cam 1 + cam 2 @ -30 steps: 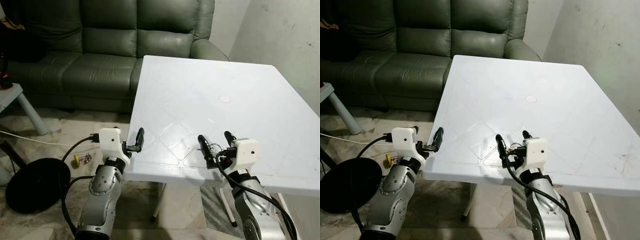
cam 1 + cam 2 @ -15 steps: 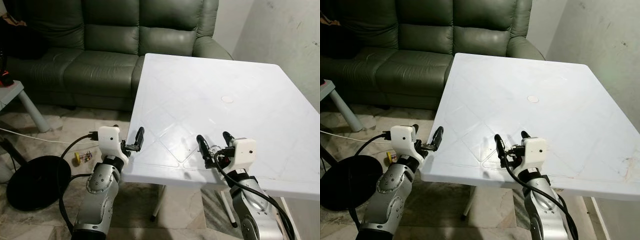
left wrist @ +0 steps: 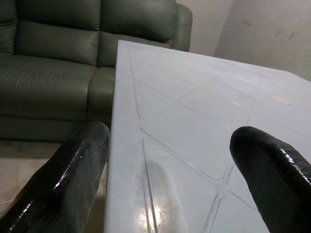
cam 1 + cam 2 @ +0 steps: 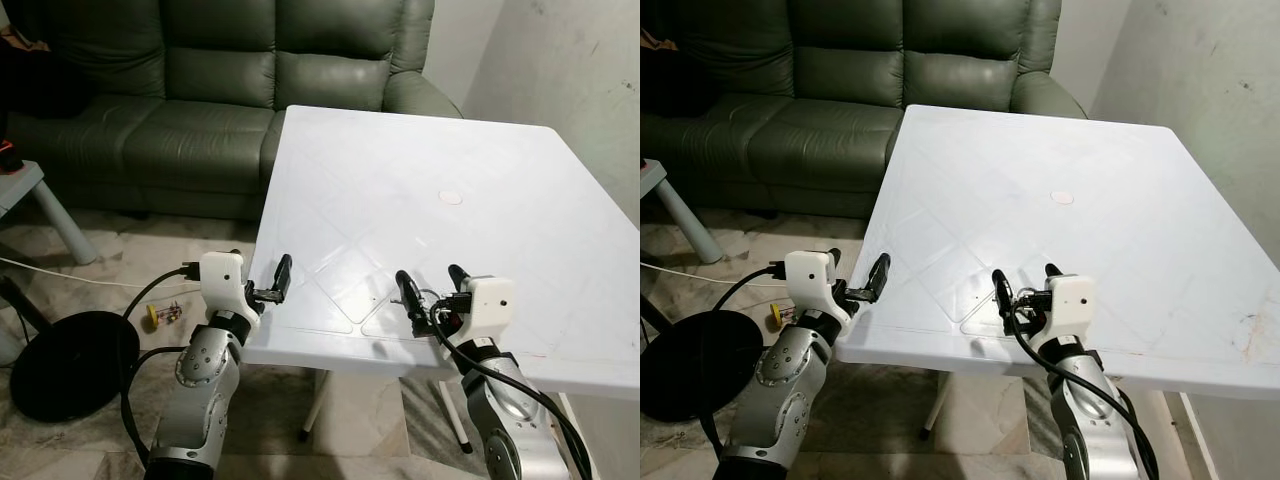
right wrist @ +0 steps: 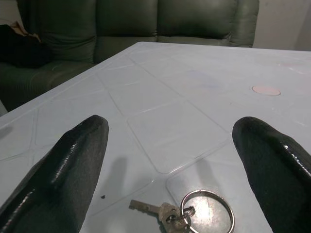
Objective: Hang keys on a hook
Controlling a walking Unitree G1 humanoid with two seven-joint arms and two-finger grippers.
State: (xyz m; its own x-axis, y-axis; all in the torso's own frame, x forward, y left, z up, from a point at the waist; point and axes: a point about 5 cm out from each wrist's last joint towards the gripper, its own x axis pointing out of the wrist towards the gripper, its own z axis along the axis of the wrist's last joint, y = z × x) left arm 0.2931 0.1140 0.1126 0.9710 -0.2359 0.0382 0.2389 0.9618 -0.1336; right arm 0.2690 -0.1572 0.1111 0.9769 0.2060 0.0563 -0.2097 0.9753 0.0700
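Metal keys (image 5: 167,212): they lay flat on the white counter (image 4: 420,190), one small key joined to a round ring, near the front edge.
Right tool (image 4: 434,288): it hovered low over the keys, its two black fingers (image 5: 73,160) wide apart, one on each side of the ring, touching nothing.
Left tool (image 4: 276,282): it was held at the left front edge of the counter, fingers apart and empty.
Step in hand: it seemed to be the reach for the keys, with the grasp not yet made.
Next move: it probably called for lowering the right tool a little and pinching the ring or the key.
Hook: I could see none.
Surroundings: a green leather sofa (image 4: 200,90) stood behind the counter.
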